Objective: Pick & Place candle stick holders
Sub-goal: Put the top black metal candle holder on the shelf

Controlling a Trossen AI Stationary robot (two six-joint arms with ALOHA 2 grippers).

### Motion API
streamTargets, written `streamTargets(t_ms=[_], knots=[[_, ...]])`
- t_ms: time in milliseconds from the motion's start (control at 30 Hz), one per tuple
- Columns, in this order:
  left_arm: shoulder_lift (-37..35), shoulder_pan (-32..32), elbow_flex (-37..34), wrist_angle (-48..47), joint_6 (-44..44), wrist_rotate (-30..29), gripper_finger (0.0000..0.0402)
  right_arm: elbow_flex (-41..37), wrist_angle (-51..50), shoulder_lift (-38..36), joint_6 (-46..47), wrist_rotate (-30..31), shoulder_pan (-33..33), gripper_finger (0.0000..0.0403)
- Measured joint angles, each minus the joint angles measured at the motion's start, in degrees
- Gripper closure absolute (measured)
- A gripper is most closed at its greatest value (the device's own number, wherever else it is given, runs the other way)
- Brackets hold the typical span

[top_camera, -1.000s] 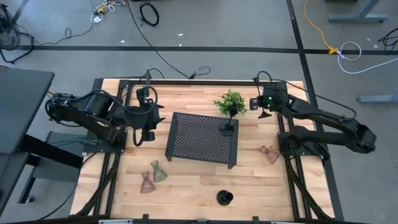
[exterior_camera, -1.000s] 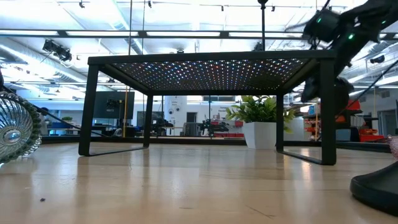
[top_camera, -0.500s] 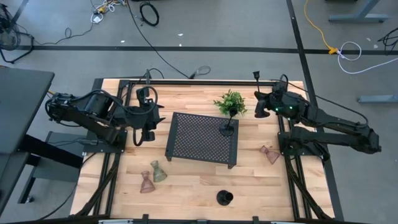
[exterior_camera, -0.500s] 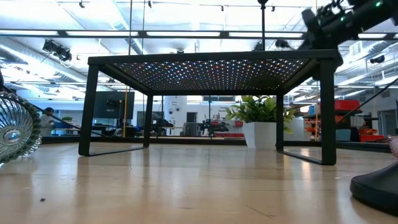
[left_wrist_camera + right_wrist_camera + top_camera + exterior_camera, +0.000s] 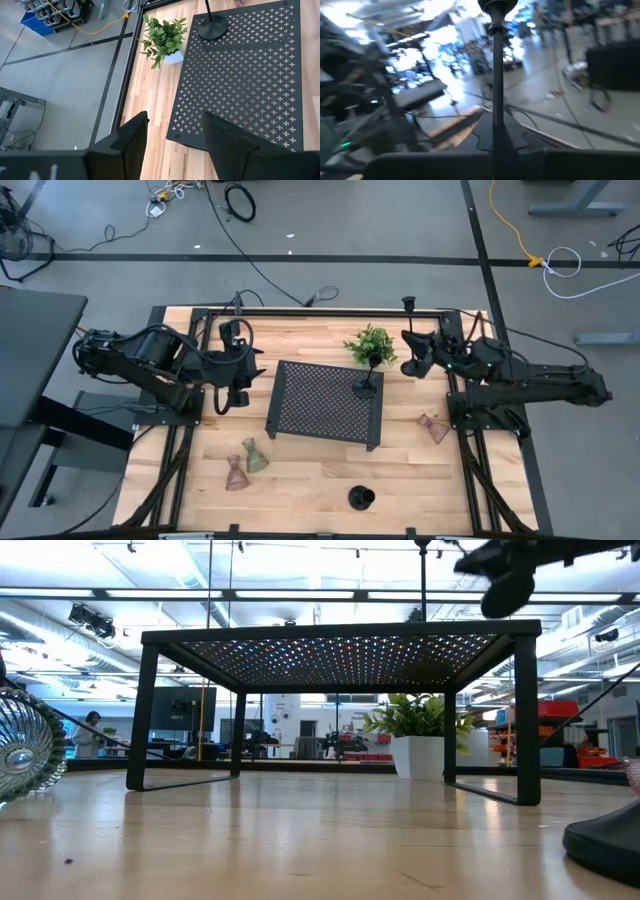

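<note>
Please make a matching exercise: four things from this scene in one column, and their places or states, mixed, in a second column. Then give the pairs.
1 plant
2 short black holder
3 right gripper
4 left gripper

a near the table's front edge
b shut on a thin black holder
c open, left of the tray
d just beyond the tray's far edge

Pairs: 1-d, 2-a, 3-b, 4-c

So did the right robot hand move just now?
Yes. The right gripper, shut on a thin black candle holder, has lifted it higher and turned its wrist.
</note>
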Motion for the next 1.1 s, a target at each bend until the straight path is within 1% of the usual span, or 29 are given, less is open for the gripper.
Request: streamTargets(t_ms=[233, 400, 567, 667, 867, 1100], knots=[[0.0, 0.0, 0.0, 0.0, 0.0, 0.0, 0.0209, 0.0, 5.7, 0.5, -7.2, 5.1, 11.1, 0.0402], [0.0, 0.0, 0.0, 0.0, 0.1, 0.0, 0.0209, 0.0, 11.7, 3.3, -12.8, 9.5, 19.2, 0.0402], [0.0, 0.0, 0.0, 0.0, 0.1, 0.0, 0.0209, 0.0, 16.9, 7.2, -18.3, 17.4, 26.2, 0.0402], [0.0, 0.0, 0.0, 0.0, 0.1, 0.0, 0.0209, 0.0, 21.6, 10.2, -21.3, 21.3, 29.9, 0.0402], [0.0, 0.0, 0.0, 0.0, 0.0, 0.0, 0.0209, 0.0, 36.1, 18.2, -31.7, 26.0, 36.6, 0.0402], [0.0, 0.0, 0.0, 0.0, 0.0, 0.0, 0.0209, 0.0, 52.9, 29.2, -40.9, 32.1, 41.0, 0.0402]])
